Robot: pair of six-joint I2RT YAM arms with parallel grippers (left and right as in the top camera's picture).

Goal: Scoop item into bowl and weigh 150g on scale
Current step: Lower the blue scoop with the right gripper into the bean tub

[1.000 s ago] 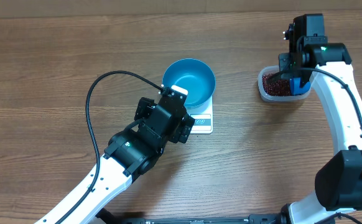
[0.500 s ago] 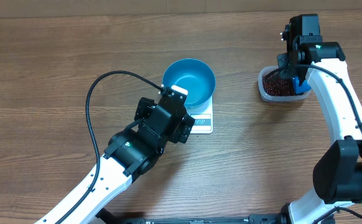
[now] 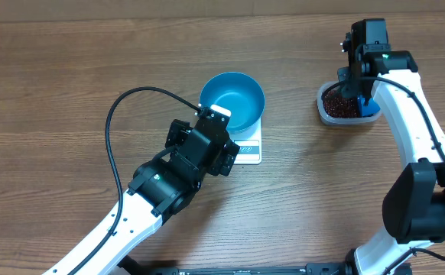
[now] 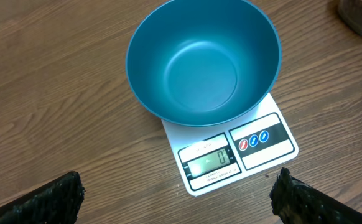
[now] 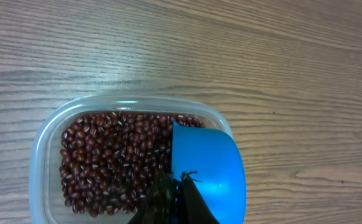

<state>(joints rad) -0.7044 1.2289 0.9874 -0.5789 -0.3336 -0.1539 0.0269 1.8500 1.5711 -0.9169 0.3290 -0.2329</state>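
**Item 1, nearest you:** your left gripper (image 4: pixel 178 202). It has two matte black fingers (image 4: pixel 44 199) spread fully wide, grasping nothing, over the brown wood-grain table (image 4: pixel 56 93).

**Item 2:** the scale (image 4: pixel 231 155). Flat white square of smooth plastic; the display reads 0, with round red and blue buttons along the front edge.

**Item 3:** the bowl (image 4: pixel 203 62). Round, deep and smooth blue, it is seated on the scale's rear part and overhangs its sides.

**Item 4, across the table on your right:** your right gripper (image 5: pixel 175 199). Its dark fingers are clenched on the near edge of a smooth blue scoop (image 5: pixel 209 168).

**Item 5:** the beans (image 5: pixel 112 155). Tiny, oval and glossy red-brown, they are heaped loose in a clear round-cornered plastic tub (image 5: pixel 44 143). The scoop lies over the tub's right end, beside the heap.
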